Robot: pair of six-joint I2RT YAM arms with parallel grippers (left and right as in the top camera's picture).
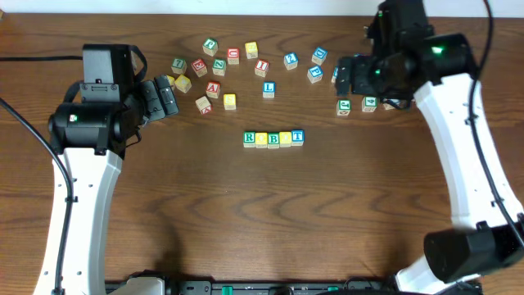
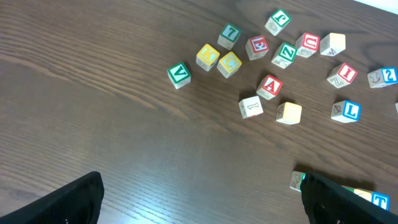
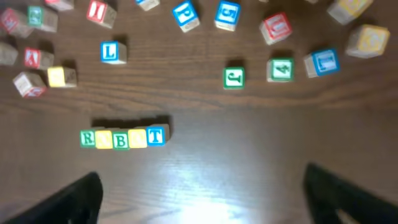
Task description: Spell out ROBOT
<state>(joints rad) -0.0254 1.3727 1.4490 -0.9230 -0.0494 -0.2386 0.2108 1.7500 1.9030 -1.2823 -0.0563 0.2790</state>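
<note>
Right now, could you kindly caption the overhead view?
Five-cube row, R-yellow-B-yellow-T, at table centre; spare cubes scattered beyond.

**Five Blocks in a Row**

In the middle of the brown table [image 1: 246, 213], five small blocks sit side by side, touching. From left to right they are the green R block [image 1: 249, 138], the first yellow block [image 1: 261, 139], the green B block [image 1: 273, 138], the second yellow block [image 1: 285, 138] and the blue T block [image 1: 297, 137]. Farther back lie many loose blocks, with the blue L block [image 1: 268, 88] and the red A block [image 1: 213, 88] among them. The left gripper [image 1: 172, 97] and the right gripper [image 1: 344, 75] are up by the loose blocks, well apart from the row.
</note>
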